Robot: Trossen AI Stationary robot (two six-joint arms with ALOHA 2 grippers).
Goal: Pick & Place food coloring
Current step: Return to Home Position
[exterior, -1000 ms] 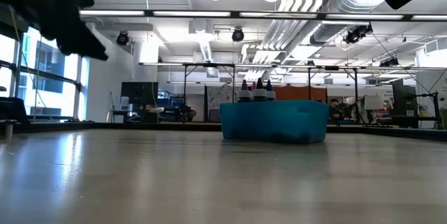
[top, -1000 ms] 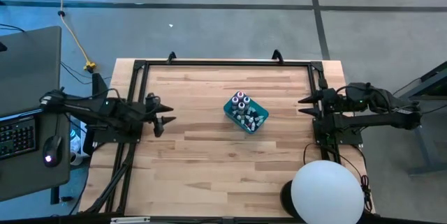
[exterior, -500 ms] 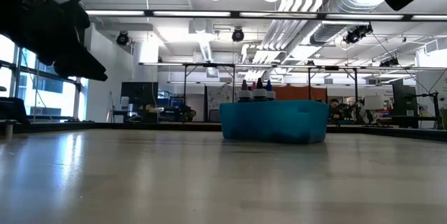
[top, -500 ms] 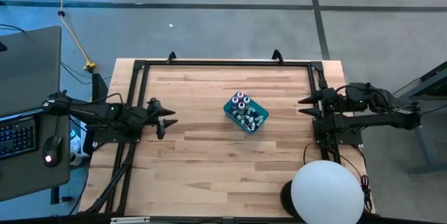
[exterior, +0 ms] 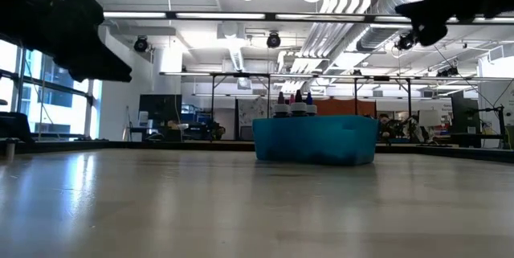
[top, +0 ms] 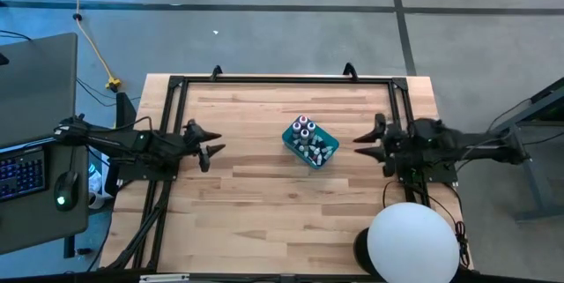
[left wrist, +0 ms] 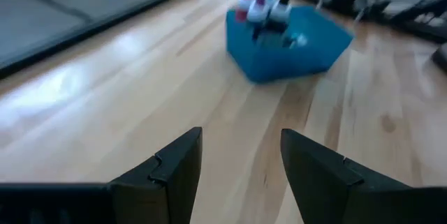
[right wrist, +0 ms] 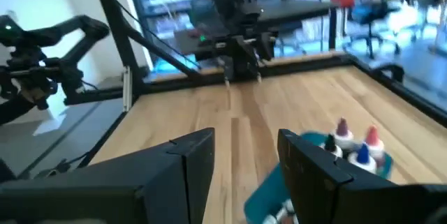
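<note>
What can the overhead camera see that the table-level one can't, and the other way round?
Only overhead: both whole arms, the left gripper and right gripper open either side of the teal container, small whitish bottles inside it, a keyboard. Only table-level: the room behind, with ceiling lights. Both: the container and the upright colour-capped bottles.

One blue box [exterior: 315,141] holding perhaps four tall bottles [top: 303,128].
</note>
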